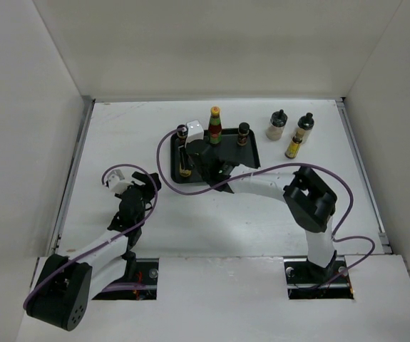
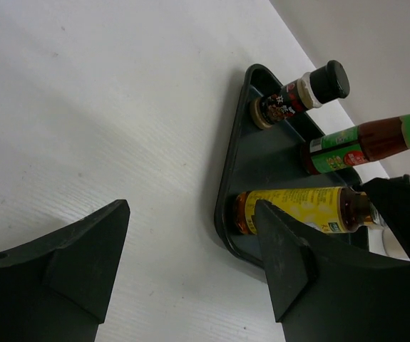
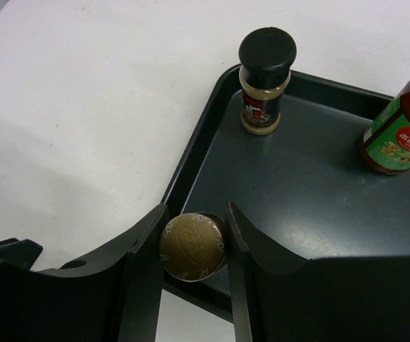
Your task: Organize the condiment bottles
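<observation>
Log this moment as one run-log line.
right gripper: shut on yellow-labelled bottle at tray corner | left gripper: open, empty, beside tray | on tray: red bottle, black-capped bottle upright | off tray: cream bottle

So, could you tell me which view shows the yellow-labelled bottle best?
The left wrist view: the yellow-labelled bottle appears side-on, label clear. The right wrist view shows only its cap inside the right claw; the top view shows it small, at a corner of the tray.
</observation>
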Tool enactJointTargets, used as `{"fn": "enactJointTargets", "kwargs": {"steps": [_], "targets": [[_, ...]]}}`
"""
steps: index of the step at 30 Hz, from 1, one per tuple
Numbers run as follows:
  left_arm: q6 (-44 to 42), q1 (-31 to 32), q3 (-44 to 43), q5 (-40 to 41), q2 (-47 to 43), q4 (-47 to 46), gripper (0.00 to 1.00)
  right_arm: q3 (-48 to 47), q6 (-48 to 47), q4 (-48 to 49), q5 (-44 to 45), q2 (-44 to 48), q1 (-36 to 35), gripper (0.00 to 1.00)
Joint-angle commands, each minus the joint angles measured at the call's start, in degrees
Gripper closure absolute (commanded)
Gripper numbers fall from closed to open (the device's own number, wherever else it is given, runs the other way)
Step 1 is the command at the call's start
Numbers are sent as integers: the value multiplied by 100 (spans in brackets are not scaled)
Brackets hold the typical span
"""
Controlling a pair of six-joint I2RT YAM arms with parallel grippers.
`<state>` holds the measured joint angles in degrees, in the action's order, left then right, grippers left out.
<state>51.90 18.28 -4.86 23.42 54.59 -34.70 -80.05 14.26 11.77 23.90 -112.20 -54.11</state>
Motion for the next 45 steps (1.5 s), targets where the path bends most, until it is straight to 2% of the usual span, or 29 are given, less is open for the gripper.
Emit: {"fn": "enactJointTargets", "kwargs": {"steps": [1,3,8,13,17,21,24,26,29,34,38,42,45], "targets": [[13,-31,-14,57,8,-213,30,-301,59,572,27,-29,-86,69],[13,-22,-23,5,78,-213,30,-274,59,589,27,-91,-104,63],[13,-5,-67,-4,183,-257,30,-152,86,589,62,31,-113,30],[13,-5,-32,22,52,-213,30,296,42,616,1,900,-8,20],[4,-22,-24,-4,52,-213,30,1252,50,765,44,2165,667,15],[4,-22,-23,22,34,-204,30,2263,138,792,517,2957,2054,18],[13,21,-59,-83,210,-257,30,2661,121,660,949,3046,3232,19],[22,30,-67,-110,228,-257,30,2731,121,520,915,3029,3716,19],[22,39,-120,-100,333,-292,29,2583,130,213,713,2863,4192,18],[22,66,-103,-145,369,-336,29,2266,191,27,546,2379,4448,20],[22,66,-120,-197,421,-336,29,2082,244,36,344,2072,4519,33],[22,66,-120,-153,386,-336,29,2072,244,167,413,2009,4510,56],[22,66,-146,-215,474,-336,29,2230,165,440,580,2167,4492,68]]}}
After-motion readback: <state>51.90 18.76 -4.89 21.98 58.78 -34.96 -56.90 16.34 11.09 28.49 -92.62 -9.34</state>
